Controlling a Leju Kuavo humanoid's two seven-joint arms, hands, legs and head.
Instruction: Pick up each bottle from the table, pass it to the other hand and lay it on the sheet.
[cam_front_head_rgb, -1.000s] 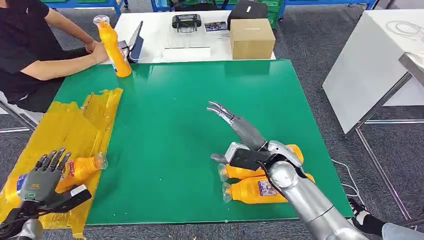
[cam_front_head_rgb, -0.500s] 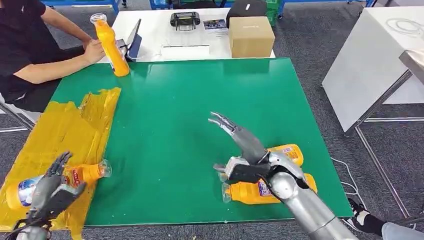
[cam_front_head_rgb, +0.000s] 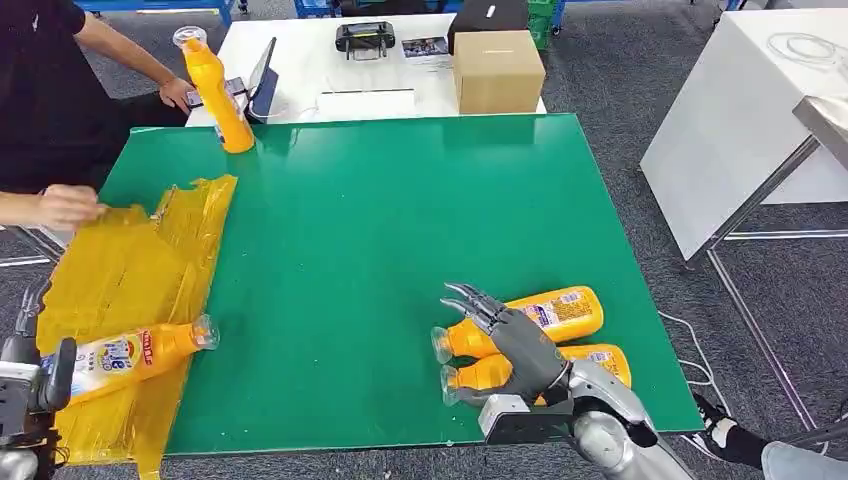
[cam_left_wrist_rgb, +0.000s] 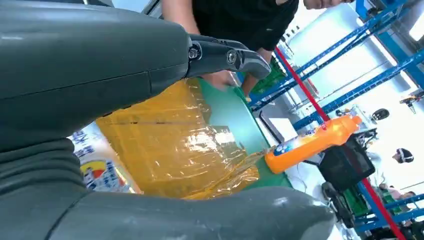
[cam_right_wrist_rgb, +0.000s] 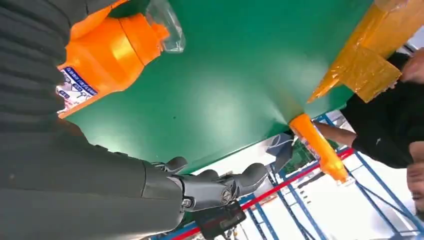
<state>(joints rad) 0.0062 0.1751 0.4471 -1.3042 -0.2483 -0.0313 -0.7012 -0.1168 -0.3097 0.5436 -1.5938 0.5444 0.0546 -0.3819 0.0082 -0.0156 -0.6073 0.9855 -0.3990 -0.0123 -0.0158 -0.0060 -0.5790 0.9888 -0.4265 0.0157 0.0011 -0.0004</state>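
Two orange bottles lie side by side at the green table's front right, one (cam_front_head_rgb: 548, 311) farther and one (cam_front_head_rgb: 603, 358) nearer. My right hand (cam_front_head_rgb: 512, 346) rests over their neck ends, fingers stretched out and holding nothing. In the right wrist view a bottle's neck (cam_right_wrist_rgb: 111, 54) sits just beside the palm. A third bottle (cam_front_head_rgb: 122, 352) lies on the yellow sheet (cam_front_head_rgb: 120, 260) at the left. My left hand (cam_front_head_rgb: 28, 375) hovers by its base end with its fingers (cam_left_wrist_rgb: 225, 54) apart. A fourth bottle (cam_front_head_rgb: 213, 86) stands upright at the table's far left corner.
A person sits at the far left, one hand (cam_front_head_rgb: 66, 206) on the sheet's far edge. A white table (cam_front_head_rgb: 340, 65) behind carries a cardboard box (cam_front_head_rgb: 498, 72), a tablet and a controller. Another white table (cam_front_head_rgb: 740, 110) stands to the right.
My right hand dropped and drew back onto the two bottles. My left hand pulled back off the bottle lying on the sheet. The person's hand moved from the upright bottle to the sheet.
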